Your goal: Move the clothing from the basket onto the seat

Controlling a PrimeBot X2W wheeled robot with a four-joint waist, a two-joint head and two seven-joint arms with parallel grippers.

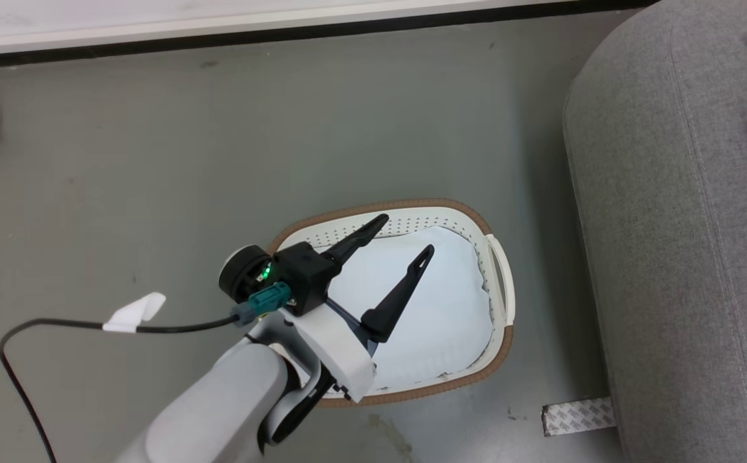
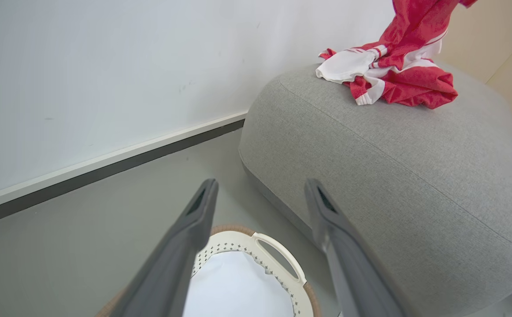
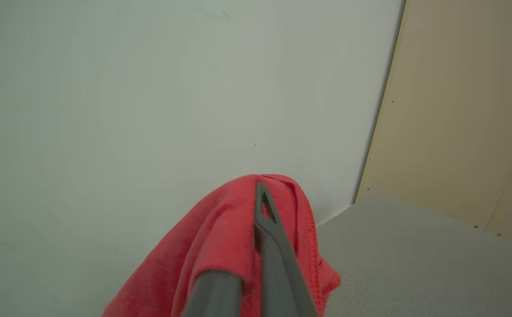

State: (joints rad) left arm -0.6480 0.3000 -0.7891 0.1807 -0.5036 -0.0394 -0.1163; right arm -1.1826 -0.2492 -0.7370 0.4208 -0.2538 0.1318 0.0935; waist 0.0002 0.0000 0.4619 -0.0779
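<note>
Closest to me, left claw (image 1: 405, 234) hovers over the basket (image 1: 507, 289), fingers spread wide and holding nothing; below it lies just a thin white lining. Farther right, right claw (image 3: 259, 198) is pinched shut on a red fold of the clothing (image 2: 397, 75). From that grip the garment hangs down, and its lower part, white sleeve included, lies heaped on top of the seat (image 2: 392, 185), well apart from left claw. I judge the fabric light, soft and limp, not fragile: it will drape and trail rather than hold shape. A bunched fold is the best place to grip; a single thin layer may slip free.
</note>
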